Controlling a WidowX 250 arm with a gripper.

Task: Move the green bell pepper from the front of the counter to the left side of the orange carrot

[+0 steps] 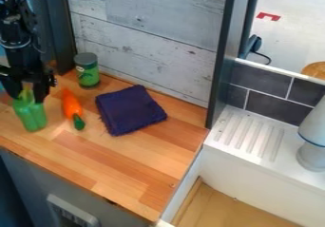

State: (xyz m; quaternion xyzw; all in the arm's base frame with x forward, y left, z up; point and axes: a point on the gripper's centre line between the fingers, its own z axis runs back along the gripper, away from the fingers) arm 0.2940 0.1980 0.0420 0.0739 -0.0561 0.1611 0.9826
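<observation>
Your gripper is hanging at the upper left of the frame, over the top of the green toy pepper — you cannot tell whether it is gripping it. Just right of the pepper, an orange toy carrot is lying beside a dark purple cloth — and a green can is standing behind, near the wall.

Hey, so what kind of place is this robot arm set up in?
It looks like a toy or mock-up kitchen: there's a wooden countertop, a white sink unit with a ridged draining area beside its basin, and dark tiles behind it.
</observation>
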